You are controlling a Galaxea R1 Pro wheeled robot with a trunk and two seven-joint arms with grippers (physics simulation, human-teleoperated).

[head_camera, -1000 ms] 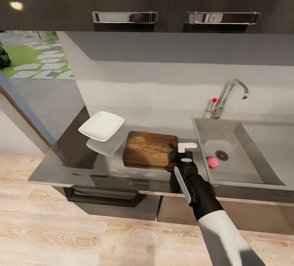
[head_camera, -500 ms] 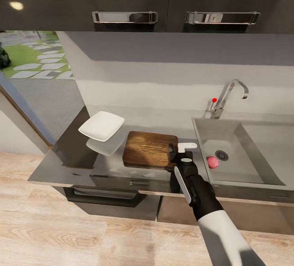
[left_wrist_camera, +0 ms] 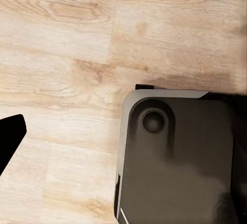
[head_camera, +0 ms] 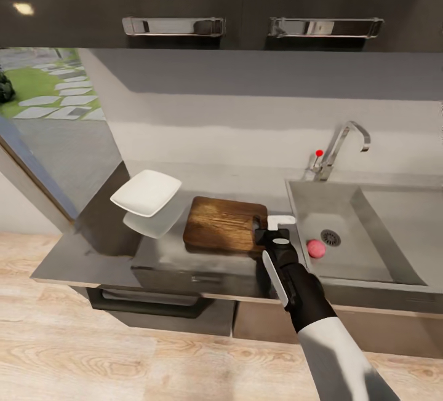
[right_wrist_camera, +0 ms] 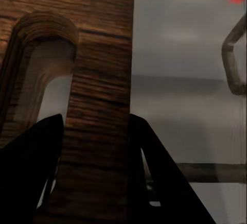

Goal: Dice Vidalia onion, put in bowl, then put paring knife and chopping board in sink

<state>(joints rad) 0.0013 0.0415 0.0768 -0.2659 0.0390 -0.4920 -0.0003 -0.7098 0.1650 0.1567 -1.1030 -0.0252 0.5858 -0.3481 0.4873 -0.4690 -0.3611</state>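
**A:** Onion [head_camera: 316, 248] sits in the sink [head_camera: 394, 278], on the basin floor just beside the drain, near the left wall. Nothing touching it.

**B:** Then why is the right gripper [head_camera: 271, 242] on the chopping board [head_camera: 224, 224]?

**A:** Right wrist view shows its two dark fingers [right_wrist_camera: 31, 172] either side of the handle bar of the chopping board [right_wrist_camera: 98, 105], one finger in the slot, one outside the end edge. Clenched on that bar, as far as I can judge. Board lies flat on the countertop [head_camera: 92, 253], handle end toward the sink edge.

**B:** So it grips the slot end because that's the only thin bit to pinch?

**A:** Probably. Maybe squaring the board up before cutting.

**B:** Bowl?

**A:** Bowl [head_camera: 146, 192] is near the countertop's left end, just beside the board's far end, handy for scraping dice across.

**B:** Knife?

**A:** Can't make it out.

**B:** Left gripper?

**A:** Left wrist view looks down on wood floor [left_wrist_camera: 62, 38] and a dark base corner [left_wrist_camera: 175, 157]. Can't tell its state.
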